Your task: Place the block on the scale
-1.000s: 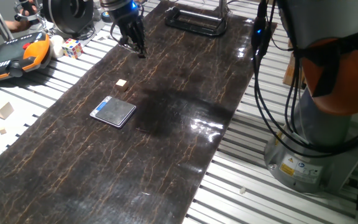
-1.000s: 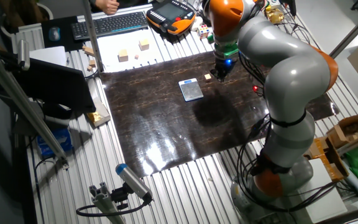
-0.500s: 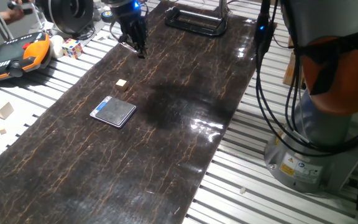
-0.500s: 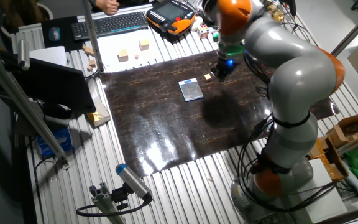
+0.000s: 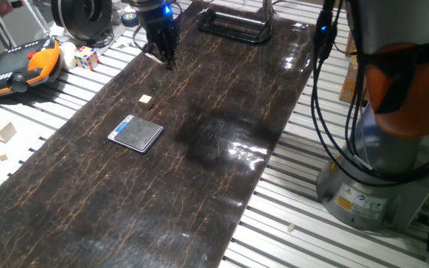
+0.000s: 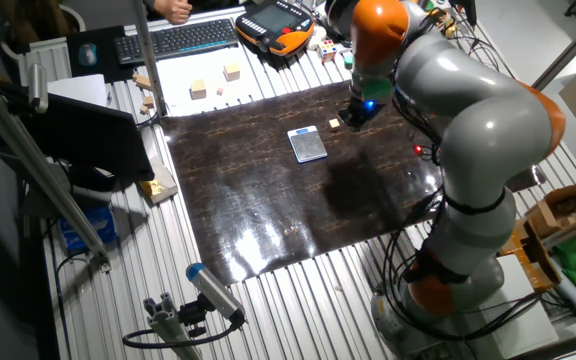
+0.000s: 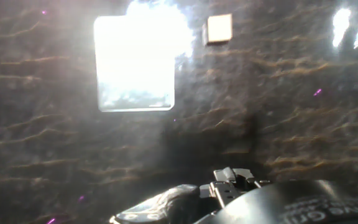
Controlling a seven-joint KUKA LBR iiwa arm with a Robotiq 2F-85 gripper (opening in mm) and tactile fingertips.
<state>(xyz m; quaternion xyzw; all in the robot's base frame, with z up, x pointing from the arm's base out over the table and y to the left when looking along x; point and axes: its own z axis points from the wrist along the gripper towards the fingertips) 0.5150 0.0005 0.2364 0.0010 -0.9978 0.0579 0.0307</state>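
Nearest you, mid-left of the frame, the scale point(image 5: 135, 133) lies bare on the bench point(image 5: 222, 171), the block point(image 5: 146, 100) just beyond it, both unmoved. Farthest, at the top, your gripper point(image 5: 165, 53) has only drifted slightly, well apart from the block, empty; its opening I cannot tell. No approach has begun.

The arm point(image 6: 468, 130) is reaching across from its base, bending at the elbow. Its gripper point(image 5: 166, 56) is pointing downward, hovering empty; whether the jaws are parted is unclear.
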